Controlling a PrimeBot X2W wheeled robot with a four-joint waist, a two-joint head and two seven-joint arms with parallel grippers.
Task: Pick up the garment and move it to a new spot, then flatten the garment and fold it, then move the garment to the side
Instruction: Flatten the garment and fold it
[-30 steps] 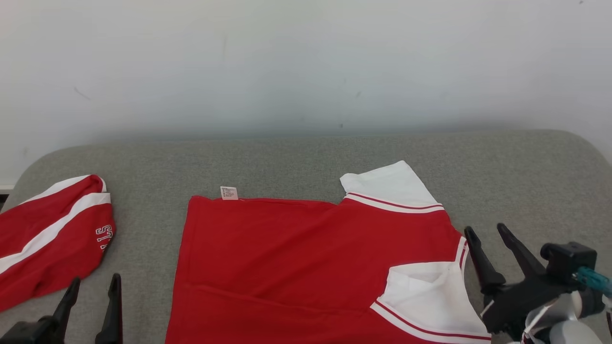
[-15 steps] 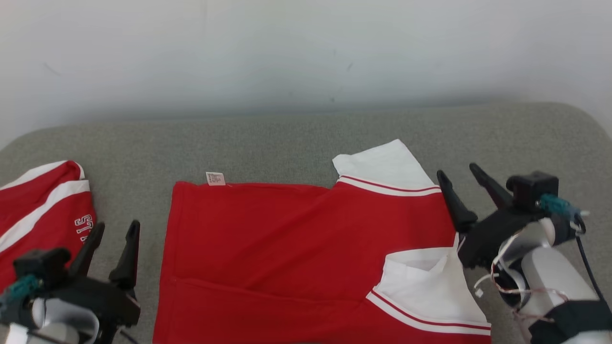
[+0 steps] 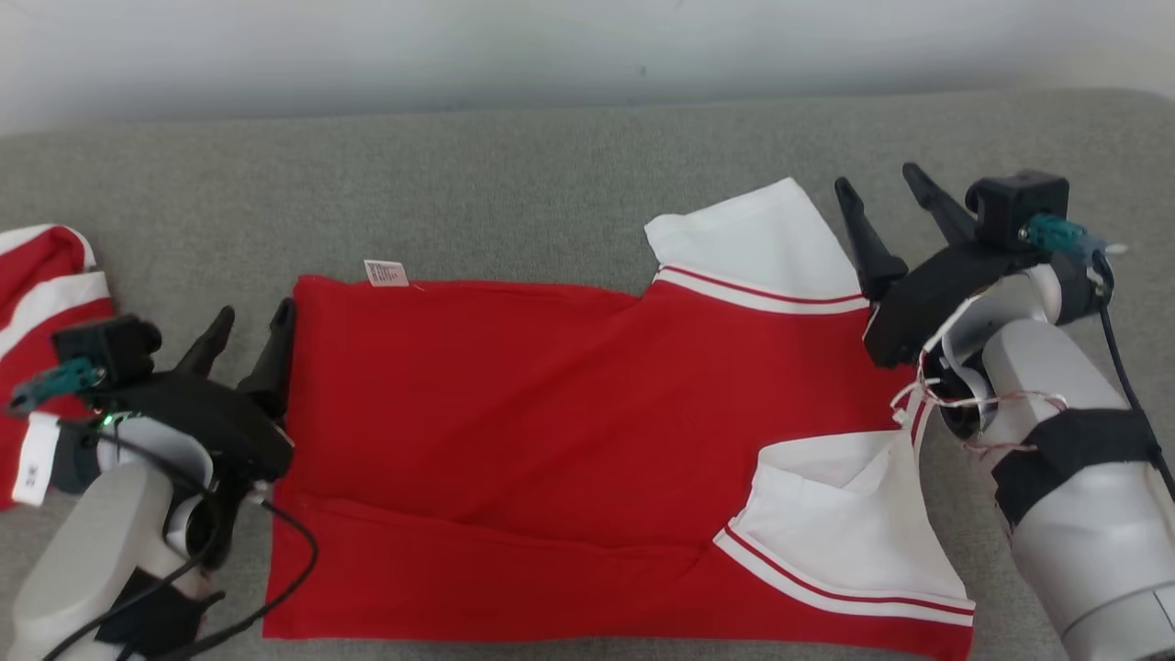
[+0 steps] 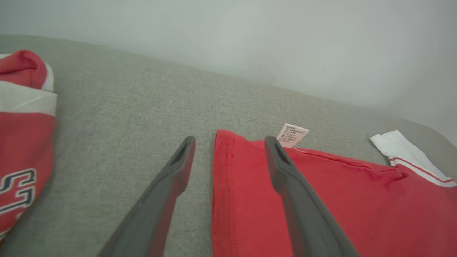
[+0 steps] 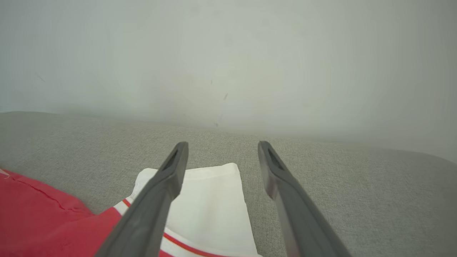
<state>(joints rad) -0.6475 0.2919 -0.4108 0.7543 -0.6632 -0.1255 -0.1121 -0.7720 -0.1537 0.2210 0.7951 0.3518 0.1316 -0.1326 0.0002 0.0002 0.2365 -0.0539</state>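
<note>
The garment (image 3: 551,413) is a red shirt with white sleeves, spread flat on the grey cushioned surface (image 3: 514,184). A small label (image 3: 386,273) sticks out at its far left corner. My left gripper (image 3: 254,314) is open at the shirt's left edge. In the left wrist view the garment's corner (image 4: 228,171) lies between the open fingers of the left gripper (image 4: 229,140). My right gripper (image 3: 875,179) is open just right of the far white sleeve (image 3: 753,239). In the right wrist view that sleeve (image 5: 210,200) lies under the open right gripper (image 5: 222,144).
A second red and white garment (image 3: 46,303) with lettering lies at the far left, also seen in the left wrist view (image 4: 25,142). A pale wall (image 3: 551,37) rises behind the surface. Bare grey surface stretches beyond the shirt and to its right.
The head camera has tipped down, so the whole scene has shifted. Both arms have reached forward: the left gripper to the shirt's far left corner, the right to the far sleeve. Both stay open.
</note>
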